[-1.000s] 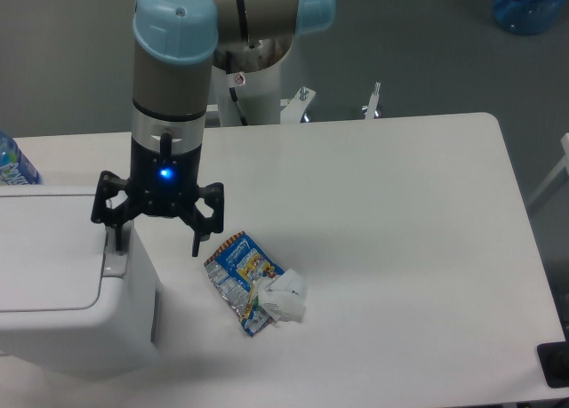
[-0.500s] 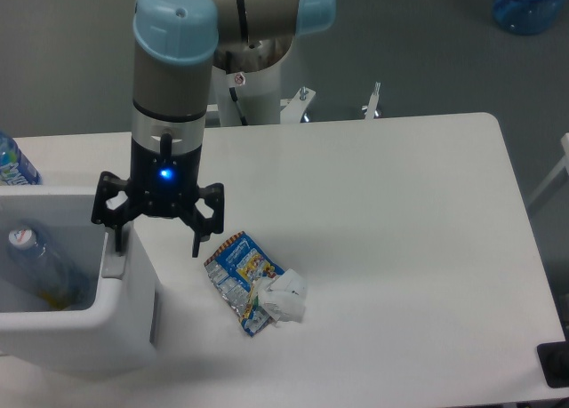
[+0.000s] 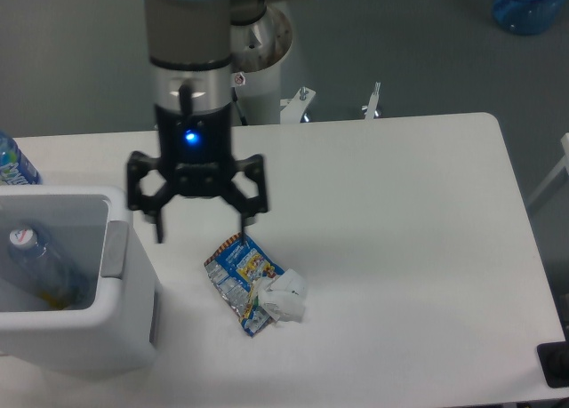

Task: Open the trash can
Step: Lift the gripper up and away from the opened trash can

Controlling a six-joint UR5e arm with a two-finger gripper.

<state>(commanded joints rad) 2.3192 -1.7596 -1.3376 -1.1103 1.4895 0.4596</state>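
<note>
Camera, trash can [image 3: 124, 315] left of claw [image 3: 202, 232]

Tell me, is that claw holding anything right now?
No, nothing. The claw hangs open above the table, between the open trash can and the snack wrapper, touching neither.

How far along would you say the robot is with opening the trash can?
It looks done: the trash can shows an open top, with a plastic bottle visible inside. The gripper hangs empty with its jaws spread, beside the bin's grey push tab, touching nothing. Nothing of the opening appears left. The blue snack wrapper lies on the table.
</note>
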